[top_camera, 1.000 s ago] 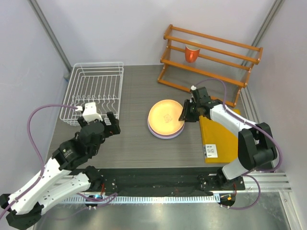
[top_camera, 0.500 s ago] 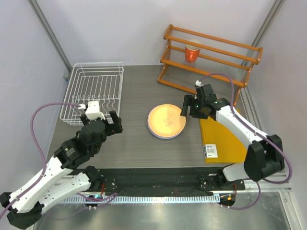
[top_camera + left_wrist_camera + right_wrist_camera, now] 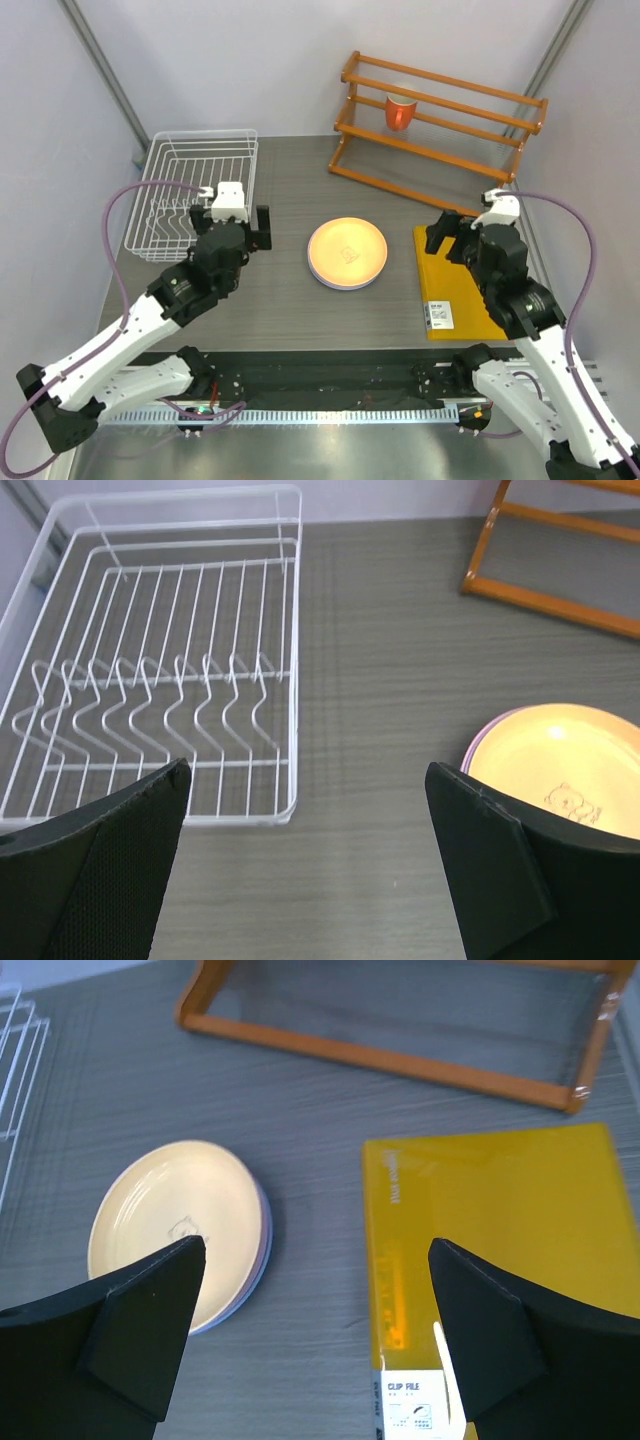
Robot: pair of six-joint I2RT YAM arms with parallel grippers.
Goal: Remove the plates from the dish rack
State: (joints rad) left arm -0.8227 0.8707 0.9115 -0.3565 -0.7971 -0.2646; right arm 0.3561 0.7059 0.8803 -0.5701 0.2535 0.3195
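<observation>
Orange-yellow round plastic plate is lying at three o'clock of white wire-grid dish rack; left gripper and right gripper are gaping, empty.

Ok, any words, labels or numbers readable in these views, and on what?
"CLIP FILE": white label on the flat yellow plastic folder.
Smaller print below it: too small to read.
Vertical print along the folder's left edge: blurred, unreadable.
Round orange-yellow plastic plate: a small drawn figure, no words.
</observation>
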